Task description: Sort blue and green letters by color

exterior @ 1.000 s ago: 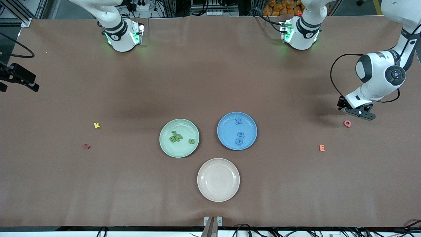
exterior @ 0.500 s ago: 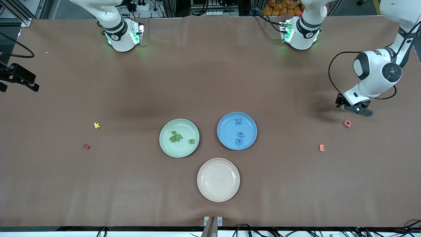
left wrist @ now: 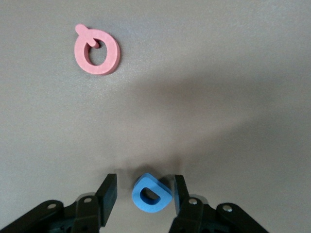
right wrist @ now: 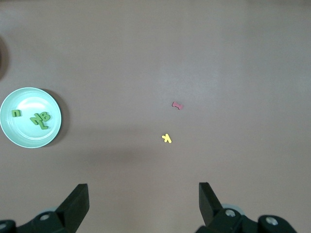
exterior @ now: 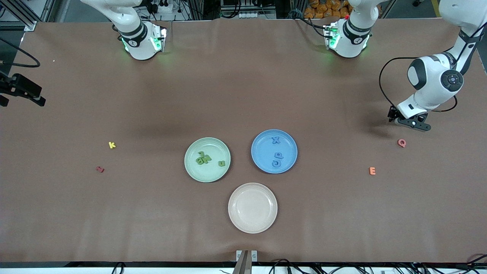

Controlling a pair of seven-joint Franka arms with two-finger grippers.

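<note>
Seven of eight: already on matching plates; one piece left to deliver.
Right gripper (right wrist: 143,186): jaws wide apart, nothing held, waiting high over the right arm's end of the table; at the left edge in front view.
Strays: yellow K (exterior: 112,144) and dark red letter (exterior: 99,169), not part of the sort.
Green plate (exterior: 189,152): four green letters (exterior: 204,158) in it, done; three bunched together, shapes hard to read.
Beige plate (exterior: 252,224): bare.
Blue plate (exterior: 262,152): blue X (exterior: 276,140), blue P (exterior: 279,155), blue G (exterior: 276,163) in; short one.
Orange E (exterior: 372,171), pink Q (exterior: 401,142): flat on the table, to be left.
Left gripper (left wrist: 145,178): half closed around blue D (left wrist: 151,194), not yet gripping it, over the table near the Q; D hidden under the hand in front view.
</note>
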